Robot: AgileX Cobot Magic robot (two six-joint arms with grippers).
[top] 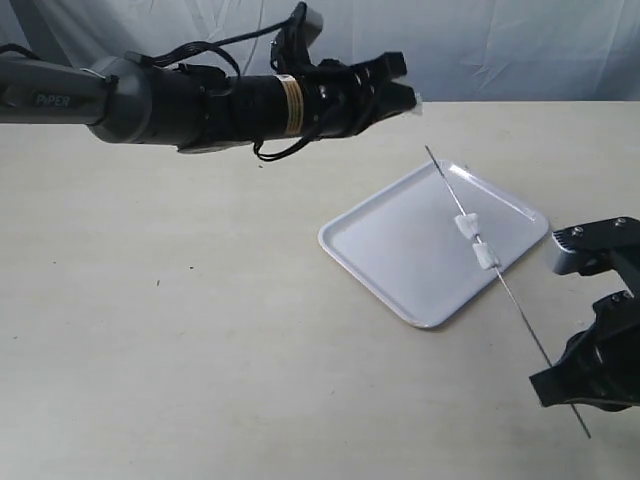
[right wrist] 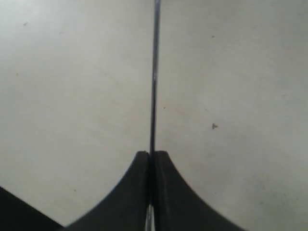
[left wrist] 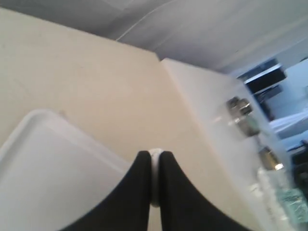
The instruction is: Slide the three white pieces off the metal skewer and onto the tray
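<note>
The matte beige table (top: pixel 200 330) bore a glossy white rounded-square tray (top: pixel 400 250). My right pincer (right wrist: pixel 150 156) was clamped tight on the thin grey metal skewer (top: pixel 520 314), with two soft white cubes (top: pixel 467 226) threaded on it over the tray. My left pincer (left wrist: pixel 154 156), raised, pinched a third cube (left wrist: pixel 154 183).

in the left wrist view we see only a sliver of a small white soft chunk (left wrist: pixel 155 168) between the black fingers (left wrist: pixel 137 192) of the left gripper (left wrist: pixel 154 155); the rest is covered. the flat white glossy plastic tray (left wrist: pixel 43 159) is cut off by that picture's edge, and the shiny things (left wrist: pixel 243 115) behind are too blurred to name. the thin grey metal skewer (right wrist: pixel 154 72) runs out of the right wrist view, its gripped stretch hidden inside the right gripper (right wrist: pixel 150 156).
</note>
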